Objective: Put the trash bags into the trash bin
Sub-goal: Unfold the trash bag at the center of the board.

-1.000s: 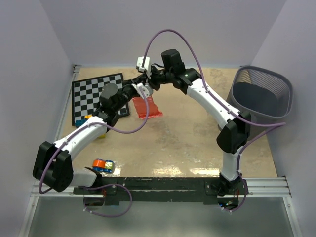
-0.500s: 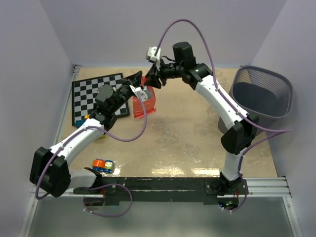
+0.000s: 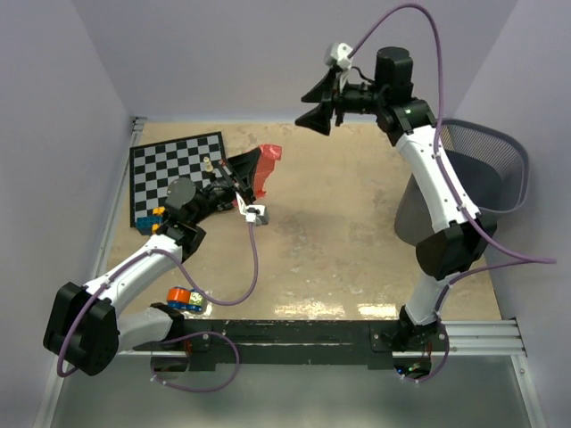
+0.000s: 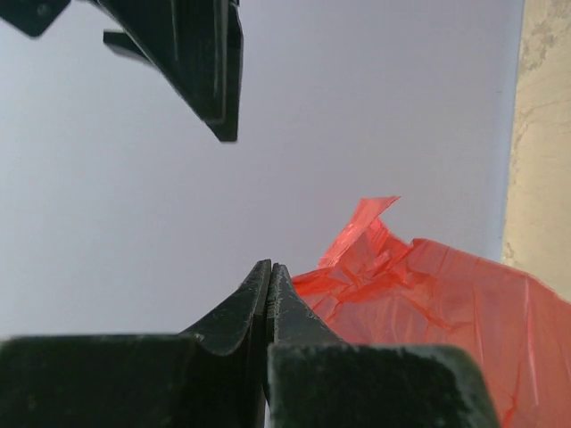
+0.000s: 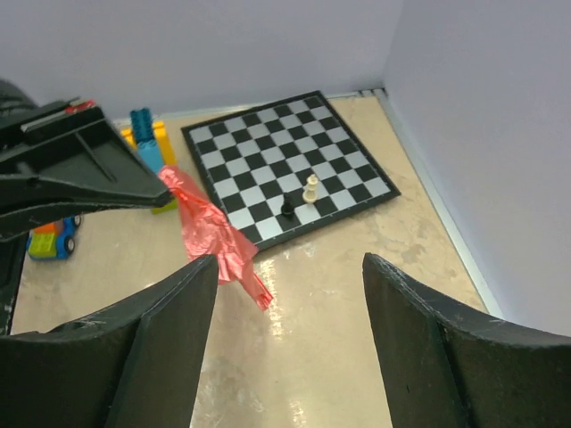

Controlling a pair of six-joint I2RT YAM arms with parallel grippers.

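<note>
Since a sec ago the R arm has swung up and away; right gripper (image 3: 312,107) now spread, empty. Wrist cam shows left gripper (image 4: 268,272) pinched tight on trash bag (image 4: 428,294), lifted nr chessboard (image 5: 290,169). Only the top view shows trash bin (image 3: 500,152), well apart at far right.

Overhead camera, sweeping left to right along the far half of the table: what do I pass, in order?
chessboard → trash bag → right gripper, raised above the table → trash bin
</note>
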